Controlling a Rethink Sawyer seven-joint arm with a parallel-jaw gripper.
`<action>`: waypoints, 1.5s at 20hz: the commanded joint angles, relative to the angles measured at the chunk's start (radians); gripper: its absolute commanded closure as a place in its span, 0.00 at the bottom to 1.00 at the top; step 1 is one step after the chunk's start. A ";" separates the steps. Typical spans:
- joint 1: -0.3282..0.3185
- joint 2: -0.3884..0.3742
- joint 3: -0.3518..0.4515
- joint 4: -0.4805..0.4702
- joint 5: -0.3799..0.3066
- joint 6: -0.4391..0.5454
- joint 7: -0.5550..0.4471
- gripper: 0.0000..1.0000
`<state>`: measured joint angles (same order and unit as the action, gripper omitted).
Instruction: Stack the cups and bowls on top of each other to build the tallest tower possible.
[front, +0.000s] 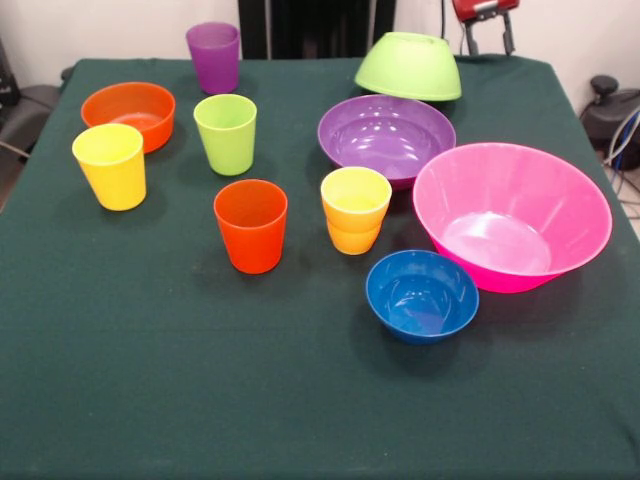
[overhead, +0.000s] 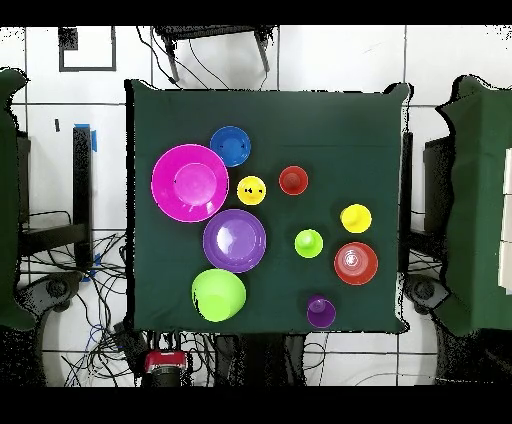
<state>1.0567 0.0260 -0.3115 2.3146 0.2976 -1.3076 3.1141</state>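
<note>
My gripper hangs open and empty past the table's far right edge, just behind the lime green bowl, which lies upside down; from overhead the gripper is off the table. In front of it sit the purple bowl, the large pink bowl and the blue bowl. The orange bowl is at the left. The cups stand upright: purple, lime green, yellow, orange-red, and a yellow-orange cup that looks nested in another.
A dark green cloth covers the table. Cables and black stands surround the table on the tiled floor. A dark base with a round knob sits off the right edge.
</note>
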 joint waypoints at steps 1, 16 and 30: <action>-0.052 0.224 0.125 0.196 -0.133 0.256 0.079 0.00; -0.072 0.193 0.142 0.228 -0.119 0.272 0.037 0.00; -0.035 0.182 0.133 0.246 -0.084 0.258 0.023 0.00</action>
<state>1.0084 0.0251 -0.3140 2.3142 0.2815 -1.3522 3.1141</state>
